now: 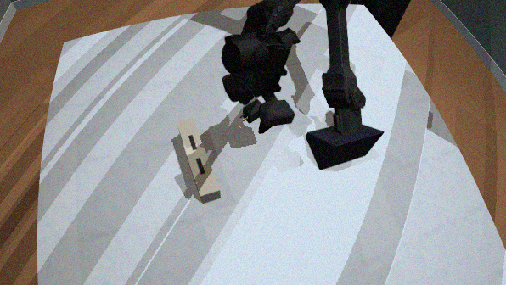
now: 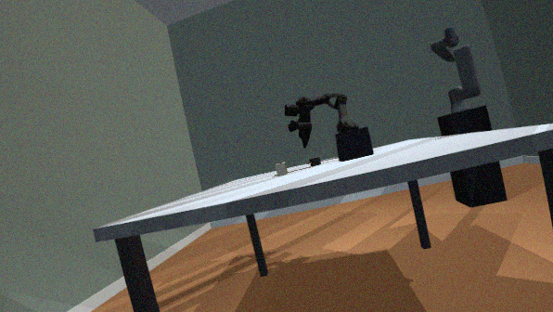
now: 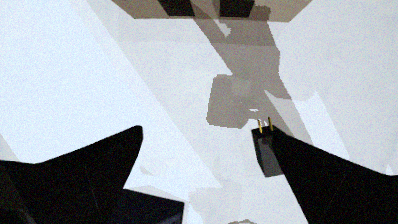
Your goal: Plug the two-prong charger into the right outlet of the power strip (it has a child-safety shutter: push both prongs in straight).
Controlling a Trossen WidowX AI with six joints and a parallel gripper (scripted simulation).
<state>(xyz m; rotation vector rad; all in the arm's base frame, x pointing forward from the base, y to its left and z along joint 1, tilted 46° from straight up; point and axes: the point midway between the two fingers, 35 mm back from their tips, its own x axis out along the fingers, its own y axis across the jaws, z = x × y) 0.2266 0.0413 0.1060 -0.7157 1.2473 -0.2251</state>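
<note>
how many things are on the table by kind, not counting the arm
charger: 1
power strip: 1
total: 2

- Top view: high above the table (image 1: 127, 237), looking steeply down, tilted; power strip (image 1: 198, 160) near frame centre.
- Exterior view: low, far off, looking up across the table (image 2: 288, 195) edge; strip (image 2: 281, 168) tiny.
- Wrist view: close, facing down at the table; strip (image 3: 210, 9) at top edge.
</note>
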